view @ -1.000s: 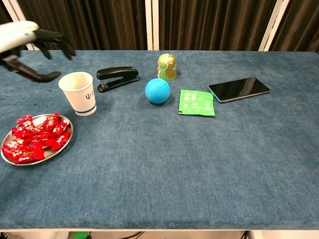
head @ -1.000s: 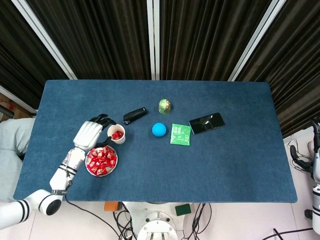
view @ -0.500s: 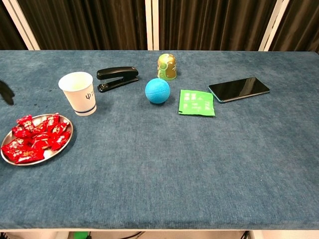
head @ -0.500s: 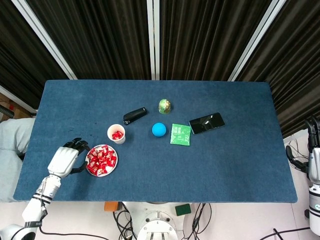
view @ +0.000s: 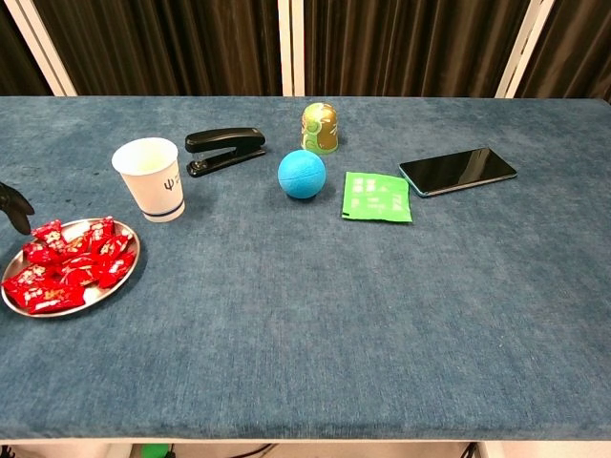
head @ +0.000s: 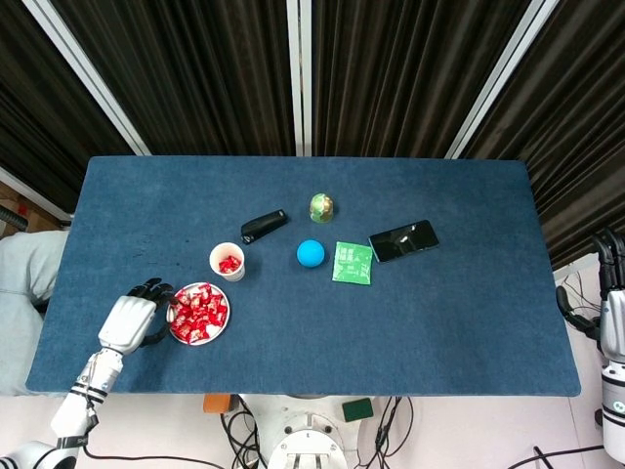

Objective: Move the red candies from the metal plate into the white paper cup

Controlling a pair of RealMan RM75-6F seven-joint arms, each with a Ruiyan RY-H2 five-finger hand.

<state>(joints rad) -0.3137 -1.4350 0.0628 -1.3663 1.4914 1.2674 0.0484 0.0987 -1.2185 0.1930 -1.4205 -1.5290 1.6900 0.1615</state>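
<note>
Blue felt-like cloth covers the long rectangular table (head: 439, 313), which fills the middle of the head view.

The robot's left hand (head: 131, 319), white-backed with dark fingers, sits at the lower left of the frame, just beside the left rim of the round metal plate (head: 182, 337). Its fingers reach toward the plate; whether they are spread or already closing on a candy cannot be told, since the chest view catches only dark fingertips (view: 13, 205) at its left edge. The right hand (head: 613, 293) hangs off the table at the far right edge, idle, its finger state likewise unclear.

The plate holds a heap of red wrapped candies (head: 199, 311). The white paper cup (head: 228, 261) stands upright just above and right of the plate, a few red candies visible inside it.

The step in hand appears to be picking the next candy. To do it well, take one from the near edge of the heap, pinch the wrapper firmly, lift clear of the rim, and release directly over the cup mouth without nudging the light cup.
</note>
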